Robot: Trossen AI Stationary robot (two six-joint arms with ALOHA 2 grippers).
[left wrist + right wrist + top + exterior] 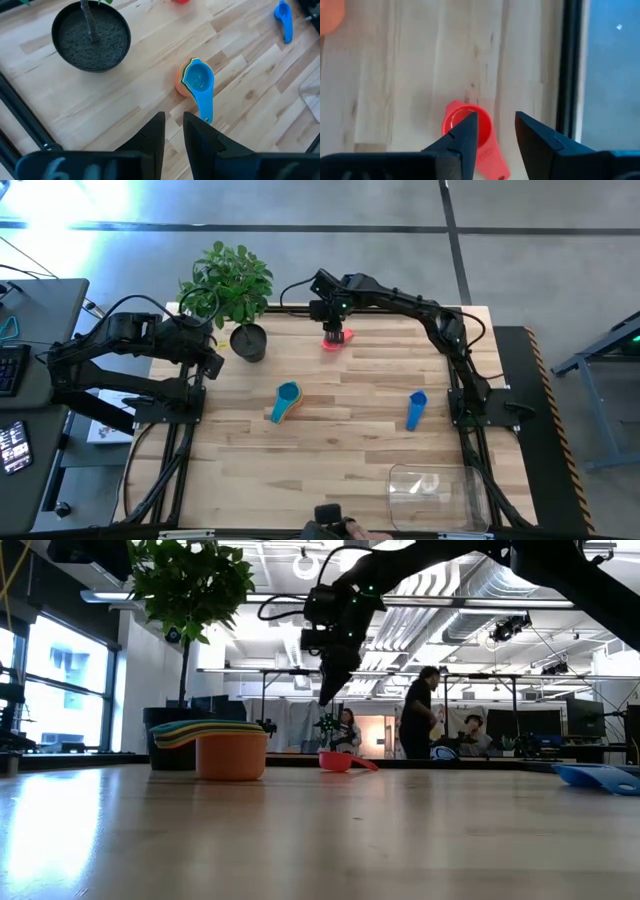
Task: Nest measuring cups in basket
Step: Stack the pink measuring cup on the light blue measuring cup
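A pink-red measuring cup (332, 343) sits on its base near the table's far edge, handle toward the right. My right gripper (496, 125) hangs open above it, pointing steeply down, and in the low view its fingertips (325, 697) stand well clear of the cup (340, 761). A nested stack of cups (286, 398), orange at the bottom and blue on top, rests mid-table. A single blue cup (416, 408) lies to its right. The clear basket (435, 488) stands at the near right. My left gripper (173, 131) waits at the left, narrowly open and holding nothing.
A dark plant pot (248, 341) with a leafy plant stands at the far left, between the two arms. The table's far edge lies just beyond the pink-red cup. Bare wood stretches between the stack, the blue cup and the basket. People stand in the room behind.
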